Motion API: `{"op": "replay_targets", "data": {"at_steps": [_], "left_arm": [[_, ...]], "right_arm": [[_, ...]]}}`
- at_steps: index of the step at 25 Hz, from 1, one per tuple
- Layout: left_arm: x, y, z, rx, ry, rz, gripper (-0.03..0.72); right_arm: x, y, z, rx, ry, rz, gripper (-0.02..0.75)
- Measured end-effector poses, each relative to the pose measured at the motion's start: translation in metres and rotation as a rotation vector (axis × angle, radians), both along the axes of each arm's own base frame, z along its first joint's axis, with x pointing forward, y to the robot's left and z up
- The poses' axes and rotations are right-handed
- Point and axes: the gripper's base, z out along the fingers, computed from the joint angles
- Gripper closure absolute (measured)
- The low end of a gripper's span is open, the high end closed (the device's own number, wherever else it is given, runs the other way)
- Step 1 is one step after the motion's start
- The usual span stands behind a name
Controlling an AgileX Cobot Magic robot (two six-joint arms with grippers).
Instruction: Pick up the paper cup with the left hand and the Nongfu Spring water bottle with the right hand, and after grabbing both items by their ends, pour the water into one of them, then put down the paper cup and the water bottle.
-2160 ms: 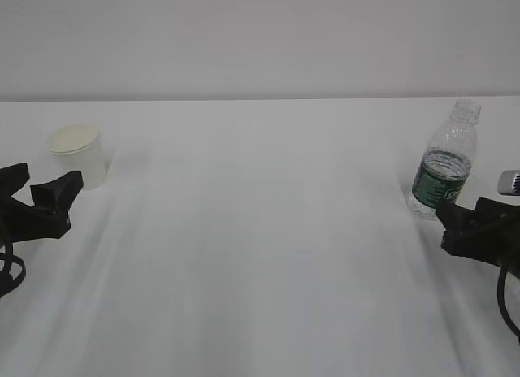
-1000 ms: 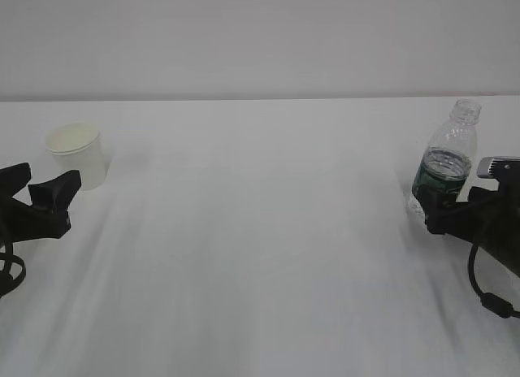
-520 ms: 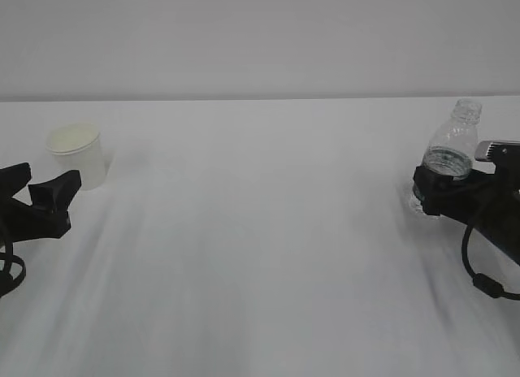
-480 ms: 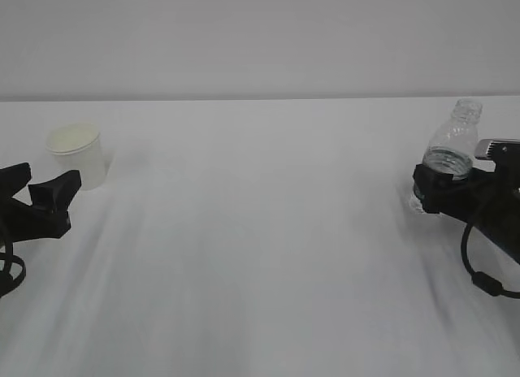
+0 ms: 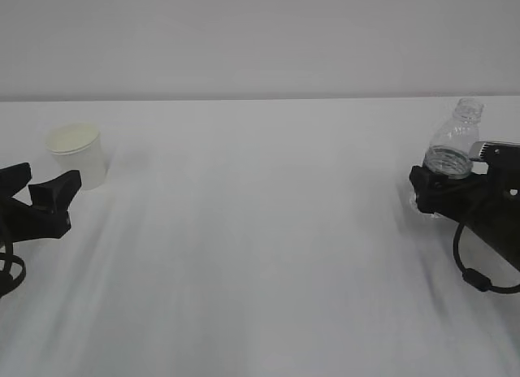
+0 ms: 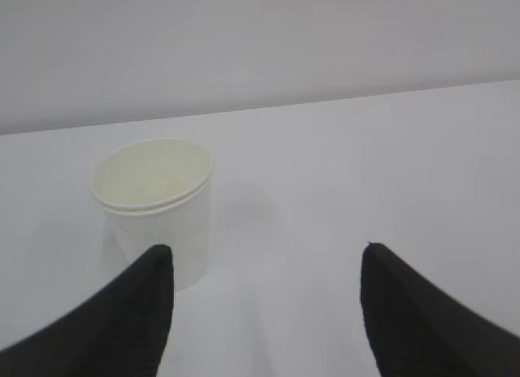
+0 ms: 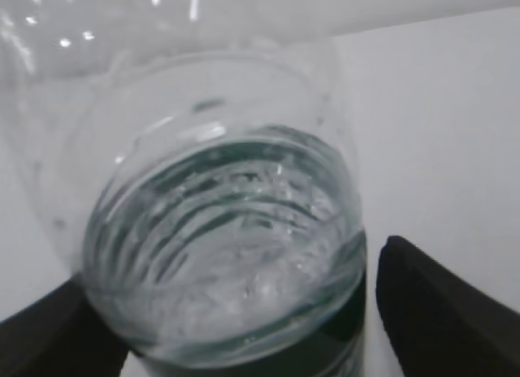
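A plain white surface (image 5: 260,231) stretches wide beneath a pale wall. A small white paper cup (image 5: 78,154) stands upright on it at the far left. At the far right, well apart from the cup, stands a clear uncapped water bottle (image 5: 449,162) partly filled with water (image 7: 236,255).

Open table (image 5: 260,231) between cup (image 5: 78,153) and bottle (image 5: 451,145) — nothing blocks passage.

White paper cup (image 5: 77,153), clear bottle (image 5: 452,145) with dark green label (image 7: 321,357).
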Motion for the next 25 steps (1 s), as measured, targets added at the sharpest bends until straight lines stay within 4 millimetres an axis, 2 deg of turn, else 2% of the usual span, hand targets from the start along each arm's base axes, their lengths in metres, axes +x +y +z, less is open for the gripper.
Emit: {"op": "replay_targets", "data": {"at_steps": [17,25], "left_arm": [[0.0000,0.0000,0.0000,0.000,0.000,0.000,0.174],[0.0000,0.0000,0.0000,0.000,0.000,0.000,0.174]], "right_arm": [[0.0063,-0.0017,-0.0010,0.002,-0.011,-0.018,0.083],[0.0063,-0.0017,-0.0010,0.002,-0.011,-0.018,0.155]]}}
